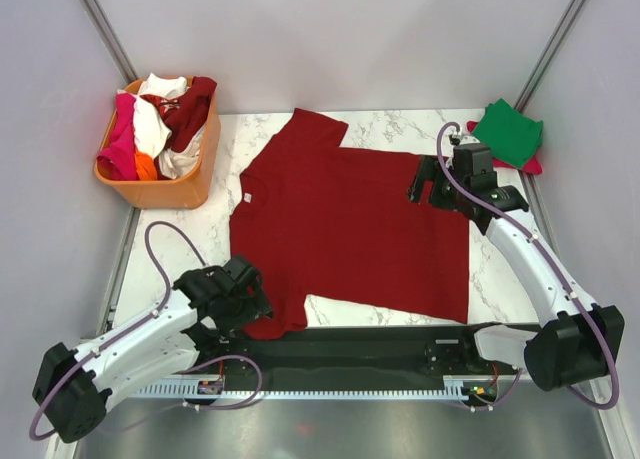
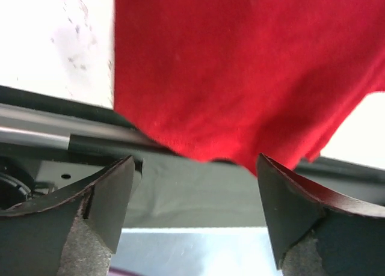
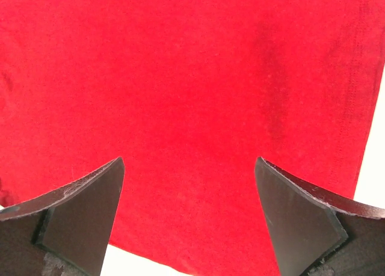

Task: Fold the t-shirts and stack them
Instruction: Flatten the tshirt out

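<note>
L jaws wide, empty, by dark red t-shirt (image 1: 350, 229) sleeve, R jaws wide over its hem

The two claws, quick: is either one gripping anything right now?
Left gripper: open, holding nothing, near a corner of the dark red t-shirt.
Right gripper: open, holding nothing, over the same shirt.
</note>
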### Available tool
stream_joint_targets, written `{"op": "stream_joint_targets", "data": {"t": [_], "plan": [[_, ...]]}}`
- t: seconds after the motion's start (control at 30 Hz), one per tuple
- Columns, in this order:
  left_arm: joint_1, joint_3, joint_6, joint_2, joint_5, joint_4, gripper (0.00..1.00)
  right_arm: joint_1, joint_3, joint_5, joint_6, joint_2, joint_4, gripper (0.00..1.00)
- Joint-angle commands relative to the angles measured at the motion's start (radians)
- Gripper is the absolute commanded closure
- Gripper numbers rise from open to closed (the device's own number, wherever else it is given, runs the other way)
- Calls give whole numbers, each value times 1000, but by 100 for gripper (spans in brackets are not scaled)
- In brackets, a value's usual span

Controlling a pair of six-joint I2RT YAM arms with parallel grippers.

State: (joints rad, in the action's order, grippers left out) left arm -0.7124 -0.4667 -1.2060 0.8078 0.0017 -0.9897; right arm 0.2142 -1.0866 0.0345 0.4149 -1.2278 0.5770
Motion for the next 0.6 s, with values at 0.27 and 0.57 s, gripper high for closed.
{"op": "stream_joint_targets", "data": {"t": [0.27, 0.57], "plan": [[-39, 46, -147, 108, -154, 114, 28, 2, 34, 27, -7, 47, -35, 2], [-48, 20, -118, 123, -223, 128, 90, 2, 56, -10, 5, 70, -13, 2]]}}
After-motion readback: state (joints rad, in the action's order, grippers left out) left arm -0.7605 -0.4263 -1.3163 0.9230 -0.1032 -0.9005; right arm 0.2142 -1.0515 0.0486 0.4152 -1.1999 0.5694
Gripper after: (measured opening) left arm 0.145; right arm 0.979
